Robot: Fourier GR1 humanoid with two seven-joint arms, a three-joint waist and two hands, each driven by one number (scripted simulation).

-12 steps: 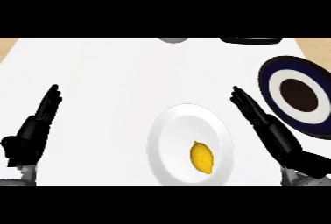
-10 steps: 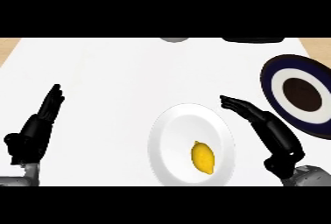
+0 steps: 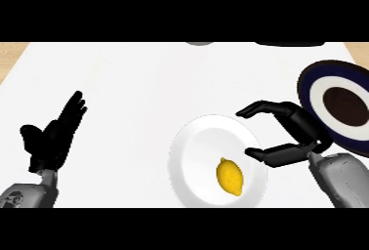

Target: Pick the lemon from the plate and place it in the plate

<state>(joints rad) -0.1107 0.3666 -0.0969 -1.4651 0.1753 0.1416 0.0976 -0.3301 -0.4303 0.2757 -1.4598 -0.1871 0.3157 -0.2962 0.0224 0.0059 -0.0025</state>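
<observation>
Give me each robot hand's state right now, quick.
Left robot hand: open, fingers straight, resting at the view's left.
Right robot hand: fingers and thumb curled, holding nothing, beside the white plate; lemon untouched.

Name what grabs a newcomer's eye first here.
The yellow lemon on the white plate at lower centre stands out first. Just right of it, the right hand curls empty over the plate's edge. A dark-rimmed plate sits far right; the left hand rests open at left.

Dark-rimmed plate [image 3: 338, 105]: right side cut off by the view's edge, lower left hidden behind right hand [image 3: 292, 133]. Two dark objects at counter's far edge [image 3: 288, 44]: cropped, unidentifiable.
</observation>
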